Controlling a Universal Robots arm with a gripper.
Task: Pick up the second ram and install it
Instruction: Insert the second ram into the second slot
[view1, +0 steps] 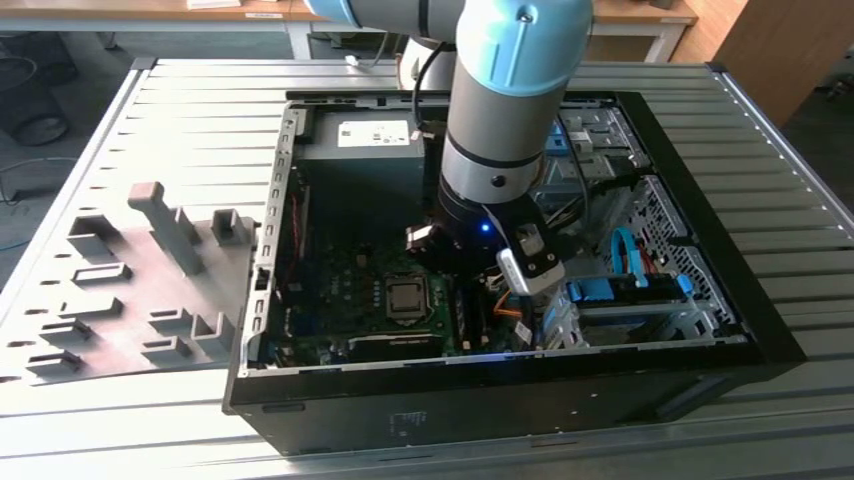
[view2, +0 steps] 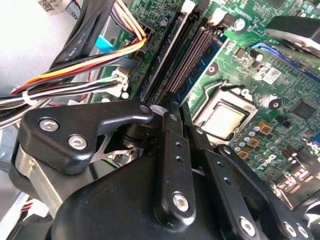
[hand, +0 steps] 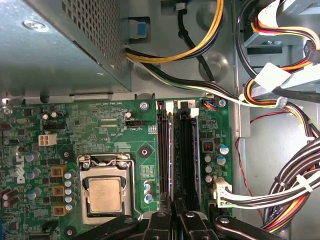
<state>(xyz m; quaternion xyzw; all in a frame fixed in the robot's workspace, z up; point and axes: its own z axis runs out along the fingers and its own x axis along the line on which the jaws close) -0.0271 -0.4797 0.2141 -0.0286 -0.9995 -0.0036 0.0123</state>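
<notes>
Since the arm is reaching deep into the open computer case (view1: 747, 330) in the exterior view, the gripper (view1: 478, 285) sits low over the motherboard just to the exterior view's right of the processor. The grey tray (view1: 120, 330) of holder blocks is well apart, out on the table to the exterior view's left. In the second wrist view the gripper (view2: 175, 112) has its two fingers drawn almost together, right above the long memory slots. A fat cable bundle (view2: 75, 70) runs close beside it. That's the first worry: any sideways drift could snag those wires or drag them across the slot. The first wrist view gives the best look. A thin blue-green edge that looks like the ram stick (hand: 171, 150) runs straight out from between the fingers, edge-on, lying between the two memory slots (hand: 188, 150) and next to the processor (hand: 104, 194). So the gripper seems to be pinched on one end of it. It's hard to tell whether the stick is seated or just resting on top. Held by one end like that, it could tip, go in crooked, or miss the slot and bear down on the board.
</notes>
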